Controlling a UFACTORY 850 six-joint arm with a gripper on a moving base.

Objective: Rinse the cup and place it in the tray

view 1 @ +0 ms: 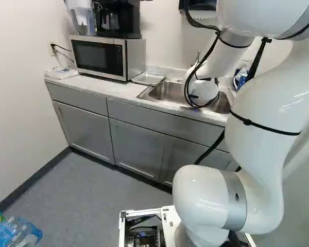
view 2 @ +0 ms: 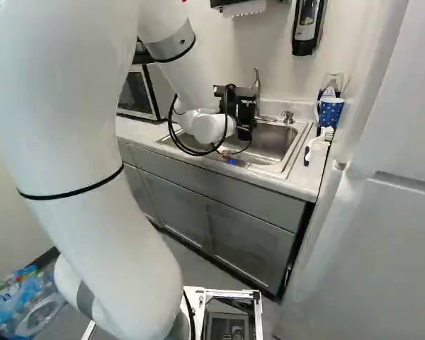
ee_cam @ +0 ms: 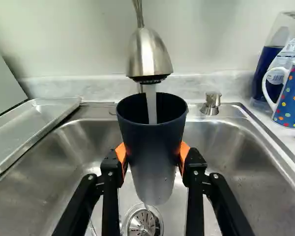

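In the right base view the black gripper (view 2: 244,122) is over the sink (view 2: 276,142). From the wrist, the gripper (ee_cam: 153,151) is shut on a dark cup (ee_cam: 153,167), its orange pads pressing the cup from two sides. The cup stands upright, open end up, directly beneath the faucet head (ee_cam: 148,55). A stream of water (ee_cam: 151,105) runs from the faucet into it. How full the cup is stays hidden. The metal tray (ee_cam: 37,125) lies on the counter beside the sink, toward the microwave; the left base view shows this tray (view 1: 148,78) too.
Below the cup is the sink drain (ee_cam: 141,223). A dotted mug (ee_cam: 291,96), a bottle of blue liquid (ee_cam: 268,64) and a brush (view 2: 317,144) are on the counter at the sink's other side. The microwave (view 1: 105,57) stands beyond the tray. A soap dispenser (view 2: 308,27) hangs above.
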